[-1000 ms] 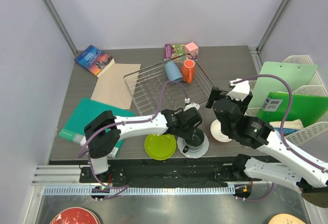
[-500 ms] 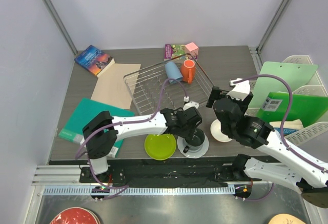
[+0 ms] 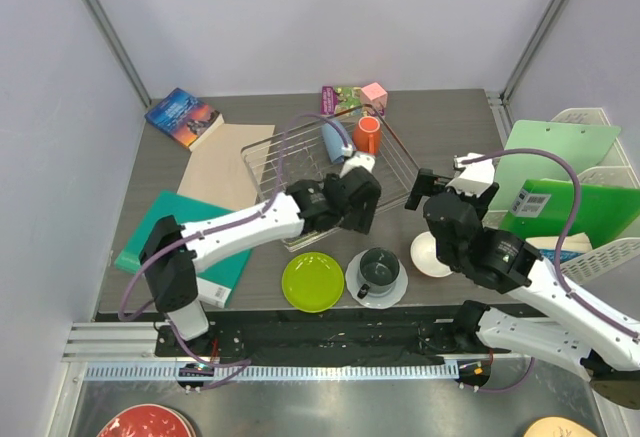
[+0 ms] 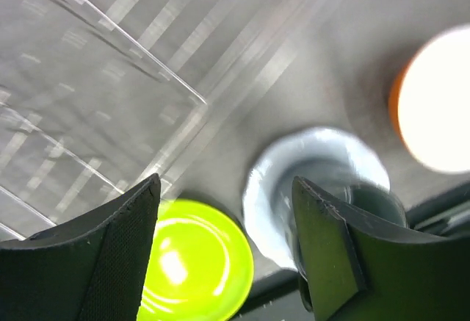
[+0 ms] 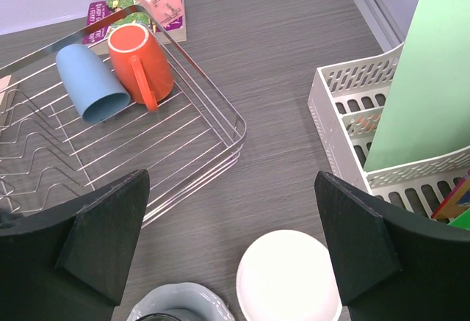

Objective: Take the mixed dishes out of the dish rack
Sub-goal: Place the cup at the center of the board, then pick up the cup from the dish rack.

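Observation:
The wire dish rack (image 3: 270, 172) holds a light blue cup (image 3: 336, 139) and an orange mug (image 3: 367, 137), both lying at its far right corner. On the table in front lie a lime-green plate (image 3: 312, 283), a pale blue-white plate (image 3: 397, 292) with the dark grey mug (image 3: 378, 269) on it, and the white bowl (image 3: 432, 254). My left gripper (image 3: 352, 215) is open and empty above the rack's near right edge. My right gripper (image 3: 437, 197) is open and empty above the table between the rack and the bowl. In the right wrist view the cup (image 5: 89, 82), orange mug (image 5: 139, 60) and bowl (image 5: 290, 277) show.
White lattice baskets (image 3: 600, 247) with green boards stand at the right. A teal book (image 3: 165, 227), a tan folder (image 3: 228, 162) and a blue book (image 3: 182, 115) lie left of the rack. A pink box (image 3: 374, 93) sits behind it. A red plate (image 3: 145, 423) lies at the bottom edge.
My left gripper has left the dark grey mug standing on the pale blue-white plate and has moved back and up over the rack's near edge. The right arm has hardly moved.

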{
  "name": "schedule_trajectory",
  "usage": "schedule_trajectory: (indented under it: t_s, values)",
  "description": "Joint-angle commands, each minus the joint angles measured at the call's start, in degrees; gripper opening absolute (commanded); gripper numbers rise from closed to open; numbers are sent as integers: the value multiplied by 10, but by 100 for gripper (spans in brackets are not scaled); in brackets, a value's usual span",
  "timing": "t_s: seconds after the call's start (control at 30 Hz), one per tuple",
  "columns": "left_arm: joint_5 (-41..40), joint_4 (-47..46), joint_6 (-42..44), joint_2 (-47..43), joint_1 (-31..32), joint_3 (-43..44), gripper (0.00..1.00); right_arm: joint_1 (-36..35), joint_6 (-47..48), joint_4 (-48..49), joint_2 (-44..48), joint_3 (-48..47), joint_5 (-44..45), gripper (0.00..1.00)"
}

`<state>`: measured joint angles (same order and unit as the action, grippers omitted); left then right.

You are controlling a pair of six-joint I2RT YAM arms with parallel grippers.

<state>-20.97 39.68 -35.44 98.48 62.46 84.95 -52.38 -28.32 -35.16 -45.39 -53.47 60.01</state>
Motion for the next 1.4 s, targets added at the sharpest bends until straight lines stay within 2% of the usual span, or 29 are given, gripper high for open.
schedule_trajectory:
  t_s: [0.0,0.13,0.23,0.27,0.37,0.4,0.5,0.57,0.7,0.93,1.03,1.2,1.37]
  values:
    - [17,-55,12,-58,-92,29,71,2,2,18,16,-19,-7,100]
    - [48,-101,-3,-38,-188,56,69,2,3,28,19,-4,-28,100]
    - [44,-94,12,6,-229,130,69,3,2,38,17,5,-35,100]
    - [36,-87,44,43,-231,185,69,2,2,40,16,6,-36,100]
    - [-12,-55,126,130,-229,264,69,2,3,43,14,10,-40,100]
    - [-40,-41,189,148,-226,302,69,3,4,43,14,12,-42,100]
    - [-67,-47,304,185,-222,310,67,2,0,45,18,21,-43,100]
    - [-66,-73,322,181,-222,283,67,3,0,52,21,29,-44,100]
    - [-67,-88,282,182,-223,255,69,3,10,77,10,44,-52,100]
    - [-69,-59,179,225,-233,293,70,3,12,91,-34,29,-67,100]
    - [-64,-71,140,235,-236,295,71,3,12,98,-37,32,-65,100]
    - [-11,-106,42,253,-248,296,71,3,12,100,-37,33,-62,100]
    - [-5,-128,-41,269,-259,292,73,3,16,101,-37,28,-60,100]
